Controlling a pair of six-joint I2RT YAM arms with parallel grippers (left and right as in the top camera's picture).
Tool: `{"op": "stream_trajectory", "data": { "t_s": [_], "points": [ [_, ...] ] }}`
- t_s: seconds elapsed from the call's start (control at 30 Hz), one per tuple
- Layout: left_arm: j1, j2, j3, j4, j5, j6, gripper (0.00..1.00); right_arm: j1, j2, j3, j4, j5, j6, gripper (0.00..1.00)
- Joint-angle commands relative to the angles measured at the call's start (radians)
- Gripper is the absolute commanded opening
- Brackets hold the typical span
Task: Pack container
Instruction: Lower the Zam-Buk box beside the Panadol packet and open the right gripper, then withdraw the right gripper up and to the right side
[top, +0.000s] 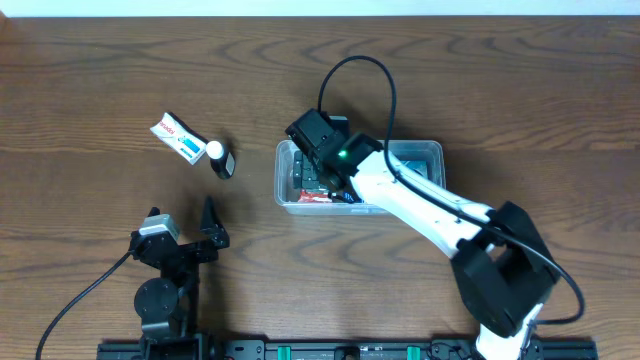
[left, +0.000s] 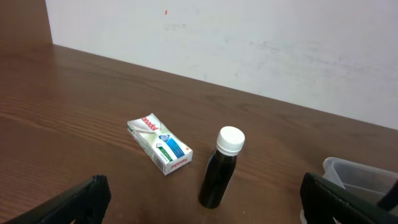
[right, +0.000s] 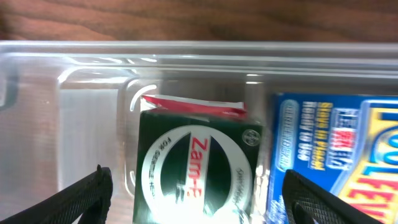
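Observation:
The clear plastic container (top: 430, 152) sits at mid table. In the right wrist view its wall (right: 87, 124) encloses a green Zam-Buk box (right: 193, 168) lying on a red packet (right: 193, 106), next to a blue box (right: 336, 149). My right gripper (top: 322, 178) is inside the container's left half, open (right: 199, 208), with its fingers on either side of the green box and not touching it. My left gripper (top: 183, 222) is open and empty (left: 199, 208), raised above the table. A white Panadol box (left: 160, 142) and a dark bottle with a white cap (left: 221, 168) lie ahead of it.
The Panadol box (top: 175, 138) and the dark bottle (top: 220, 160) lie left of the container on the wood table. The container's corner (left: 360, 174) shows at the right of the left wrist view. A white wall stands behind the table.

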Motion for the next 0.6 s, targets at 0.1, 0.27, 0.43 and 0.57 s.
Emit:
{"op": "stream_trajectory", "data": {
  "t_s": [0.1, 0.27, 0.43, 0.57],
  "points": [
    [0.005, -0.005, -0.015, -0.038, -0.004, 0.009, 0.98, -0.004, -0.133, 0.022, -0.035, 0.043, -0.033, 0.85],
    [0.005, -0.005, -0.015, -0.038, -0.004, 0.009, 0.98, -0.057, -0.274, 0.022, -0.091, 0.154, -0.098, 0.9],
    [0.005, -0.005, -0.015, -0.038, -0.004, 0.009, 0.98, -0.174, -0.375, 0.022, -0.156, 0.28, -0.135, 0.94],
    [0.005, -0.005, -0.015, -0.038, -0.004, 0.009, 0.98, -0.299, -0.394, 0.022, -0.2, 0.299, -0.144, 0.99]
  ]
}}
